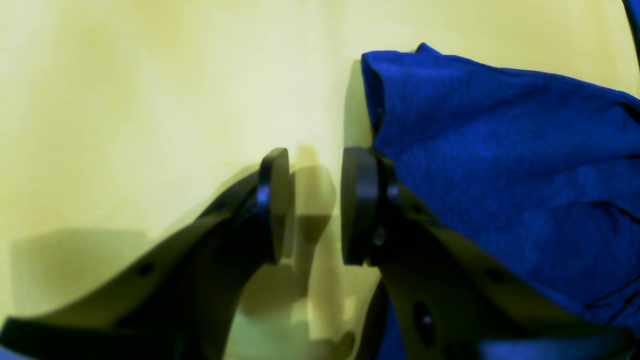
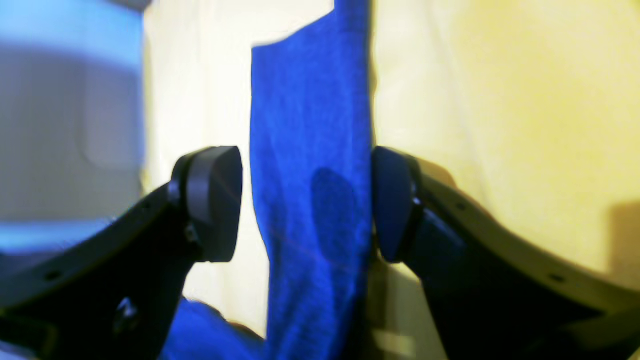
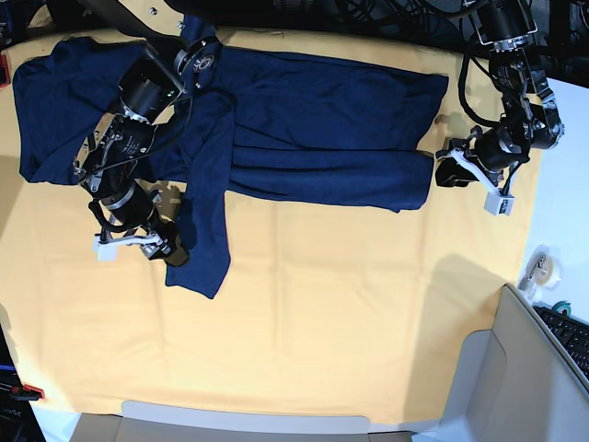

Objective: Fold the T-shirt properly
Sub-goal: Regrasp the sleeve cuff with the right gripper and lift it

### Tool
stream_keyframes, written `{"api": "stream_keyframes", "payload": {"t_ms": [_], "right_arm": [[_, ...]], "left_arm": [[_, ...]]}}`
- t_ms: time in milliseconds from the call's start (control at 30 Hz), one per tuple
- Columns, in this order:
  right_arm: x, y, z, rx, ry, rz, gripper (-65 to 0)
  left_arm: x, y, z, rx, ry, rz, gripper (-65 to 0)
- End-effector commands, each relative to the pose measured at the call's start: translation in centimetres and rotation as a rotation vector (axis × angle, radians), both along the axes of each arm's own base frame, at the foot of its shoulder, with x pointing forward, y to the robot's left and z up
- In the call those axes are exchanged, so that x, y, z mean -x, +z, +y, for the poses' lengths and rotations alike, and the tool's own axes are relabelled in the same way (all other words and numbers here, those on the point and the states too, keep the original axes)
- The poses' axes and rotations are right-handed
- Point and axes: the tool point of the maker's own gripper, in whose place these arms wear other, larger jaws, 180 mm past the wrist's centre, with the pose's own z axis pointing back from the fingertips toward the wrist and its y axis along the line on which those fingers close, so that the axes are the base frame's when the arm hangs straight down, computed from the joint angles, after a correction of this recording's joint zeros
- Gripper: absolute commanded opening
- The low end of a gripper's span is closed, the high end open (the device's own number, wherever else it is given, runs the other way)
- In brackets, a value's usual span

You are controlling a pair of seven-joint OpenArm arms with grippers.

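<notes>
T-shirt (image 3: pixel 304 101): thin knit cloth, matt, dark navy; looks soft, fine fabric grain in left wrist view, creased and rumpled in places, smoother on the flat stretches. Table cover (image 3: pixel 313 267): yellow cloth by the look, matt, mostly smooth, faint mottling up close. Left gripper (image 1: pixel 316 205): fingers dark, matt, look like plastic or rubber, can't tell which; small round shiny spots on them, probably metal fasteners, blurred. Right gripper (image 2: pixel 307 204): same dark matt finish, same small spots, blurred too. Pale grey frame parts (image 3: pixel 543 359) at base view's lower right: smooth, look like metal.
</notes>
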Motion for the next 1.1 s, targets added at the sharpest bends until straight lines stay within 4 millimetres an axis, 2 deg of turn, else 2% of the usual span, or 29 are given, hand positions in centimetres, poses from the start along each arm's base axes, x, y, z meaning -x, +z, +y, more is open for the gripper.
{"api": "stream_keyframes", "payload": {"t_ms": [0,667,733,800,867,900,1067], "right_arm": [[-0.7,0.5,-1.0,0.022,-0.039,0.004,-25.6],[-3.7,1.2,2.6,0.108,-0.055,0.004,-26.2],[-3.9,1.3,3.2,0.118,-0.034,0.001,-31.2],[-4.0,1.5,3.5,0.136,-0.012,-0.003,-44.1],[-4.1,1.6,4.2,0.151,0.015,-0.008,-60.7],[-4.2,1.7,4.4,0.157,0.025,-0.010,-65.0],[-4.3,2.6,6.0,0.218,0.108,-0.042,-65.0]], "left_arm": [[-0.9,1.3,0.5,-0.009,0.000,-0.047,-46.5],[-1.1,1.4,0.5,-0.009,0.000,-0.050,-46.5],[-1.1,1.4,0.5,-0.009,0.000,-0.050,-46.5],[-1.1,1.4,0.5,-0.009,0.000,-0.050,-46.6],[-1.1,1.5,0.5,-0.010,0.000,-0.052,-46.7],[-1.1,1.5,0.5,-0.010,0.000,-0.052,-46.8],[-1.1,1.5,0.5,-0.010,0.001,-0.053,-46.8]]}}
